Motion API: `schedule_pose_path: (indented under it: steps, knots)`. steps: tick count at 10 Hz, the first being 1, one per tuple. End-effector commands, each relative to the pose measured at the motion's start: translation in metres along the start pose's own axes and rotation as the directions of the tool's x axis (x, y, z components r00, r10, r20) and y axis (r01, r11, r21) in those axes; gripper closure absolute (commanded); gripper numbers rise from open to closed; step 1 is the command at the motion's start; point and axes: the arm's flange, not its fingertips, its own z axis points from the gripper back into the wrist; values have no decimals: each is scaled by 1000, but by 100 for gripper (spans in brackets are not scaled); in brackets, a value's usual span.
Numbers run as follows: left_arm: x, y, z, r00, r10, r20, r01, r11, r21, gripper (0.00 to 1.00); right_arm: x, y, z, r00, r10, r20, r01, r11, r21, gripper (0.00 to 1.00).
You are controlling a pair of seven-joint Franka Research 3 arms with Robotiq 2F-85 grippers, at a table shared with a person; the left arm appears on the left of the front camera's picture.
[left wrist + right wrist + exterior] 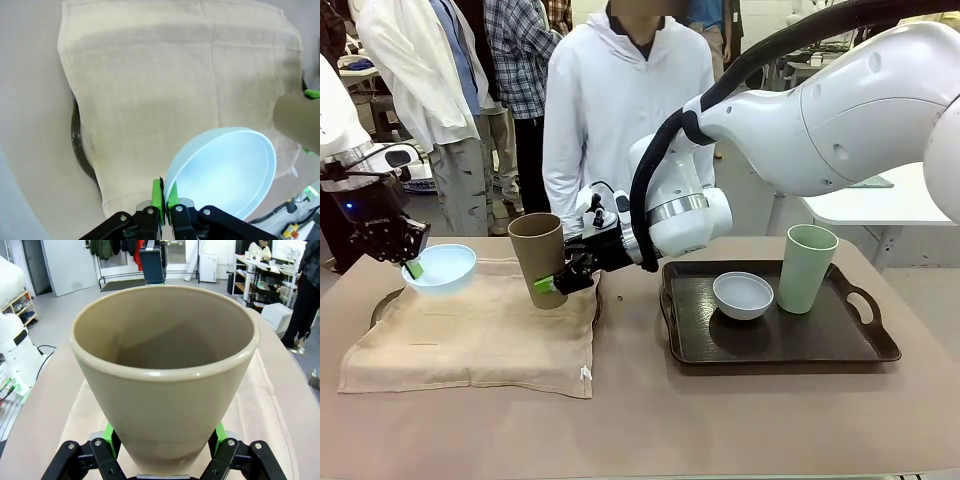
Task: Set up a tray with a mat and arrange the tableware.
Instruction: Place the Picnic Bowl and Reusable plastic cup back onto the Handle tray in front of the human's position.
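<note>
A beige mat [470,330] lies over a dark tray [383,304] at the left. My left gripper [410,262] is shut on the rim of a pale blue bowl [442,268], held just above the mat's far left corner. In the left wrist view the green pads [158,196] pinch the bowl's [225,170] edge over the mat [175,75]. My right gripper [558,282] is shut on a tan brown cup [540,255], tilted above the mat's far right part. The right wrist view looks into this cup [165,365], with the pads [109,434] gripping its base.
A second dark tray [790,352] at the right holds a greyish white bowl [742,295] and a pale green cup [807,268]. A person in a white hoodie [620,120] stands at the far side. Bare tabletop lies along the front edge.
</note>
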Motion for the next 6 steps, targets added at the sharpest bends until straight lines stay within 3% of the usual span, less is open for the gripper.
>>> schedule_pose_path:
  steps: [1,4,6]
  knots:
    - [13,2,-16,1000,19,-12,-19,1000,25,96,-9,-4,-3,997,64,50,-66,997,39,19]
    - [30,4,-37,999,32,13,-33,999,42,96,-16,-14,-10,986,89,144,-99,993,67,19]
    - [35,3,-47,999,18,28,-20,998,52,96,-23,-17,-17,985,78,157,-90,993,72,19]
